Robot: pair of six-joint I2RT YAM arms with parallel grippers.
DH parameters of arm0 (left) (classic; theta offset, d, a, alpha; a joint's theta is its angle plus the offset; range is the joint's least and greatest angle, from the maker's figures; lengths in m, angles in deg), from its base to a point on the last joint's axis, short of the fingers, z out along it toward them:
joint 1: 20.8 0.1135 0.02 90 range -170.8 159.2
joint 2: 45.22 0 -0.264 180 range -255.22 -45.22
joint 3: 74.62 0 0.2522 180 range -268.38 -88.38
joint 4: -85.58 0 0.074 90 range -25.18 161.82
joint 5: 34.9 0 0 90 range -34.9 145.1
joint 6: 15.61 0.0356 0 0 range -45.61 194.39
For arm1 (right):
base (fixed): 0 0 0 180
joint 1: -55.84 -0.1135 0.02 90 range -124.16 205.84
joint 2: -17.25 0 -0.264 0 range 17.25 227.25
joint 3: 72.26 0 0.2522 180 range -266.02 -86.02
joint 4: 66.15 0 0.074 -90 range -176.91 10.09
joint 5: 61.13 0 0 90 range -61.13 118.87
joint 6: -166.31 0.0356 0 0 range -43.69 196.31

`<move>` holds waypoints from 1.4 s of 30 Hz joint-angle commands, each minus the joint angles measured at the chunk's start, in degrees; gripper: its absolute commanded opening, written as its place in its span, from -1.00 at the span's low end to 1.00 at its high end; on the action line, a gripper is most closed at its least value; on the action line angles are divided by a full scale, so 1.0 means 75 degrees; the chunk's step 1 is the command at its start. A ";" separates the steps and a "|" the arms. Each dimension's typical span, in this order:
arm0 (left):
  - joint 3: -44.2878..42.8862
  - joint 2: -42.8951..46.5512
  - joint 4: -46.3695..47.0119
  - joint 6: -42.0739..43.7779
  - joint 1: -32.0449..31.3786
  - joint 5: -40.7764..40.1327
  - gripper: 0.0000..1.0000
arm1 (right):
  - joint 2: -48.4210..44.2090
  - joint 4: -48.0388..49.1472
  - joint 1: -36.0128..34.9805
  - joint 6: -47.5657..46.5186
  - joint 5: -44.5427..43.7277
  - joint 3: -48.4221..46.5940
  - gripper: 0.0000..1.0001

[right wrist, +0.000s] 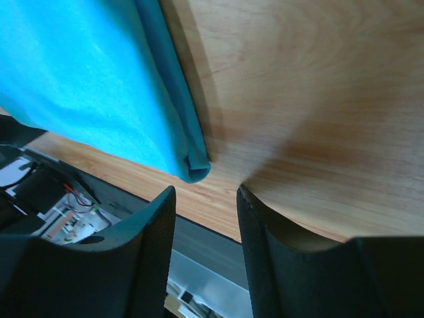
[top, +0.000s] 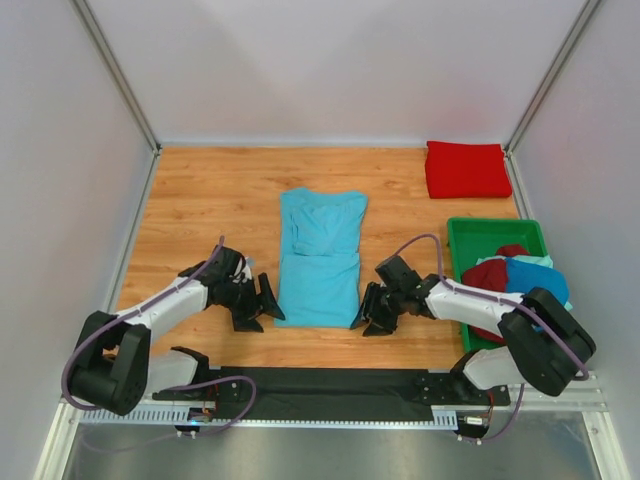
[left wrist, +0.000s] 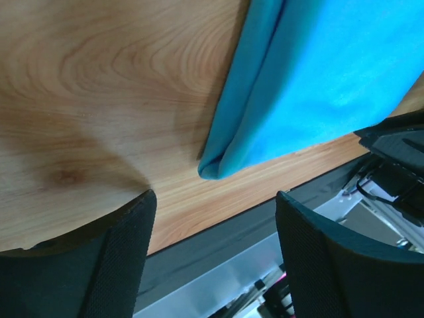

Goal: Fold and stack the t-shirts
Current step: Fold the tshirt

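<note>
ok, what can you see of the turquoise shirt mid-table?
The turquoise t-shirt is soft plain cloth, folded lengthwise into a narrow strip with the sleeves tucked in. It is wrinkled at the far end and smooth at the near end. It lies flat on the wooden table, roughly centred. Its near corners show doubled layers. The open left pincer and open right pincer flank those corners without touching them.

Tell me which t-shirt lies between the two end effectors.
The light turquoise t-shirt, laid out centrally. The bright red t-shirt sits folded at the far right corner; the other t-shirts are heaped in the green tray.
</note>
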 commanded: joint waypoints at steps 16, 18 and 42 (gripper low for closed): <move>0.0962 -0.0358 0.1255 -0.3288 -0.0006 -0.0505 0.29 | -0.0546 0.1191 -0.0490 0.3086 -0.1936 0.0977 -0.06; 0.0986 -0.0499 0.1278 -0.3335 -0.0006 -0.0552 0.29 | -0.0476 0.1273 -0.0478 0.3098 -0.1890 0.1036 -0.08; 0.0423 0.0329 -0.0371 -0.1870 -0.0099 -0.1571 -1.00 | -0.0721 -0.0026 -0.0723 0.0814 -0.1293 0.0450 -0.99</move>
